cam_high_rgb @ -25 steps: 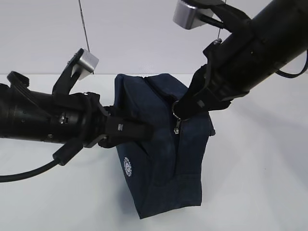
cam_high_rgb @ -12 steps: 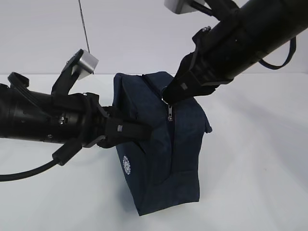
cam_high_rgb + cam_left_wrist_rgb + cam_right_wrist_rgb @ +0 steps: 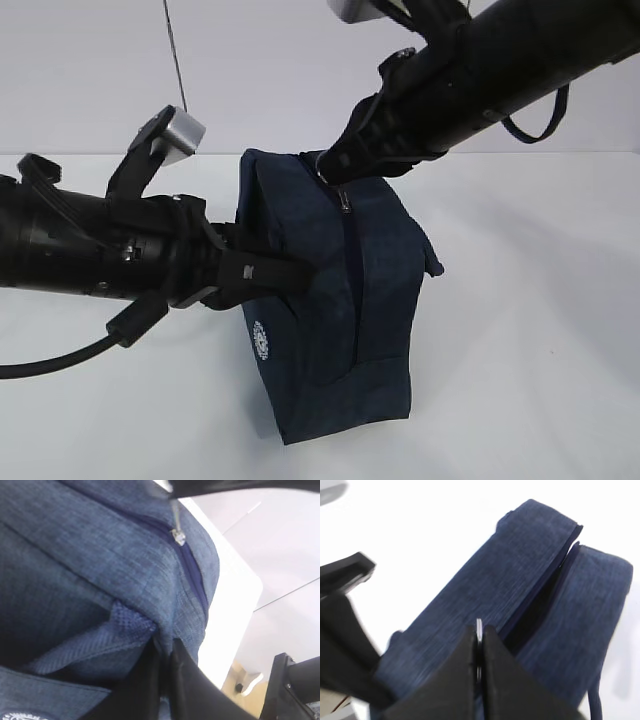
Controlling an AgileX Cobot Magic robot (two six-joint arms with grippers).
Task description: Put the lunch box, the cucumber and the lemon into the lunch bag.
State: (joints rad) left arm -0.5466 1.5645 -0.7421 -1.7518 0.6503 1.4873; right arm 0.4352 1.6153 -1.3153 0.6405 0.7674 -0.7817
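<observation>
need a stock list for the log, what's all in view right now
lunch bag: one, dark navy fabric, standing on the table in the middle, between the two arms
zipper pull: one, metal, near the top of the bag's front, pinched by the right gripper
logo: one, small white round, low on the bag's left side
table: one, white, under the bag
hanging cord: one, thin and dark, upper left against the wall
left gripper: one, black, shut on a fold of the bag's left side
right gripper: one, black, reaching in from upper right, shut on the zipper pull
</observation>
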